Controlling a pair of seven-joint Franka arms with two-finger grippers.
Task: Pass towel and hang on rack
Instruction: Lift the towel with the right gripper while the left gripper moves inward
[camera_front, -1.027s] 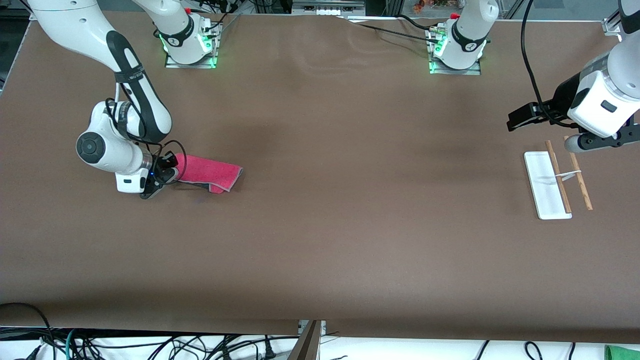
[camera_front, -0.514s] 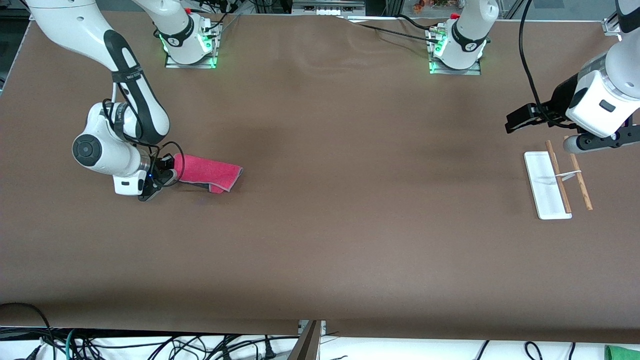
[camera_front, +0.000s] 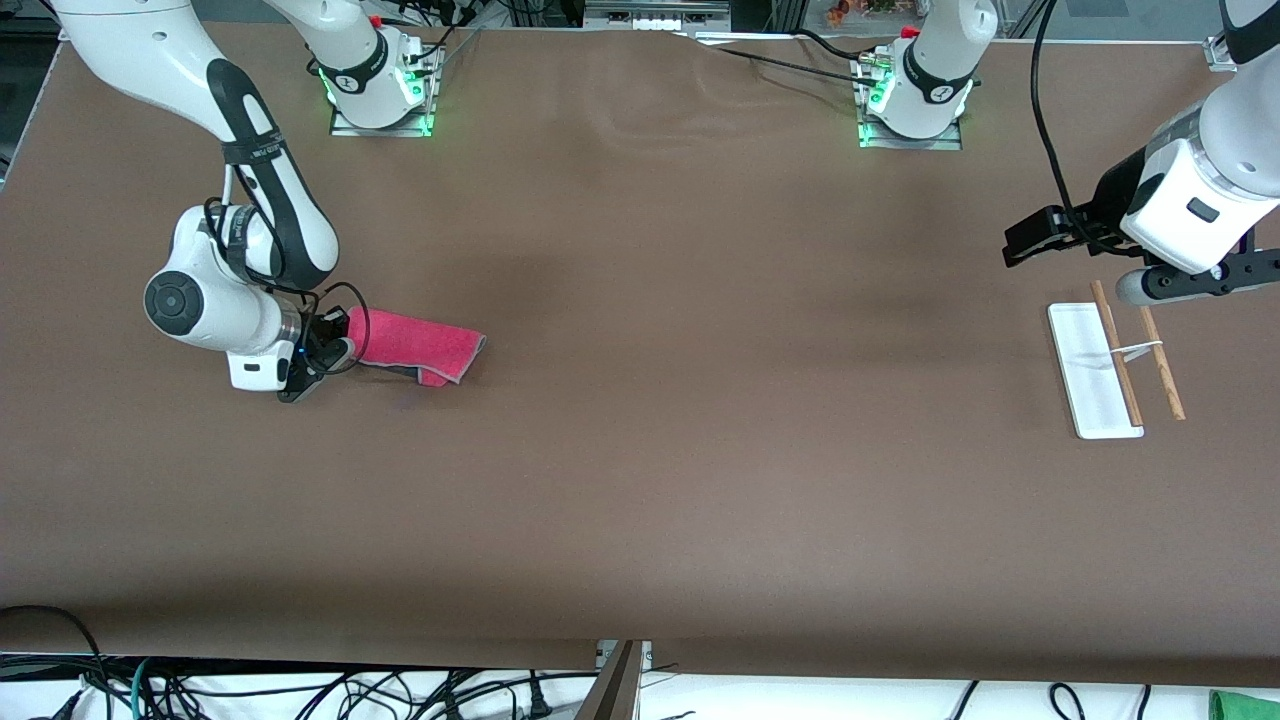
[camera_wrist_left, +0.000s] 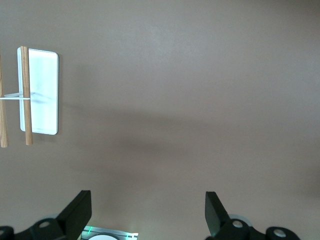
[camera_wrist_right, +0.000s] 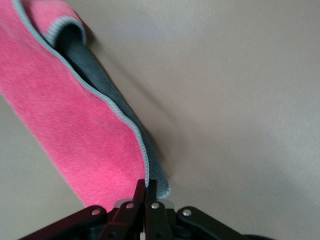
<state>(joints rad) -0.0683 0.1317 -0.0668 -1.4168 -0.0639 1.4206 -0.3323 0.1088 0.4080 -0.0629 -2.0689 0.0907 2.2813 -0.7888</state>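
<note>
The small pinkish-red fuzzy towel (camera_front: 415, 345) with thin grey edging lies folded on the brown table (camera_front: 640, 480) toward the right arm's end, its dark grey back showing along the fold. The right gripper (camera_front: 335, 355) sits at the towel's nine-o'clock edge, jaws clenched on that edge, with the cloth trailing toward three o'clock. The small rack (camera_front: 1110, 365), a flat white rectangular base with two thin brown wooden rods and a white crosspiece, stands well apart near the left arm's end. The left gripper (camera_wrist_left: 147, 212) hovers over the table at the rack's twelve o'clock, jaws released and holding nothing. A wide stretch of bare table separates towel and rack.
</note>
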